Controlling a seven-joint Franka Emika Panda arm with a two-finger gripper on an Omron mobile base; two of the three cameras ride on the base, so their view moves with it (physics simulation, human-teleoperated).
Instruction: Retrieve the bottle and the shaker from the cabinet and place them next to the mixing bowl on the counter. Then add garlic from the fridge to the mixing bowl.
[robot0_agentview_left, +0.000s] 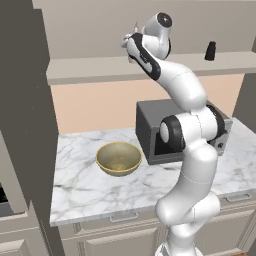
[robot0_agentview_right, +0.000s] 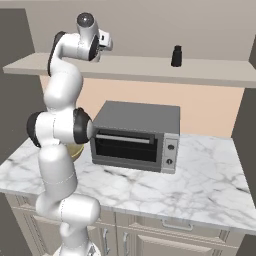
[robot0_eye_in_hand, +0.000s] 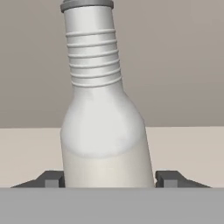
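hand view: bottle (robot0_eye_in_hand: 103, 131) between my jaws, tips at its sides, grip unclear | step: taking bottle off shelf (robot0_agentview_left: 90, 67) | next: lift, carry to bowl (robot0_agentview_left: 118, 158) on counter (robot0_agentview_left: 80, 187)

Two base views flanking arm, sharing counter (robot0_agentview_left: 85, 185), hand view close on bottle (robot0_eye_in_hand: 103, 131)

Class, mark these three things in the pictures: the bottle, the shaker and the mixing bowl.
bottle (robot0_eye_in_hand: 105, 131): hand view, on its wide white belly.
shaker (robot0_agentview_right: 176, 56): right base view, on the middle of its black body.
mixing bowl (robot0_agentview_left: 119, 159): left base view, on its golden inside.
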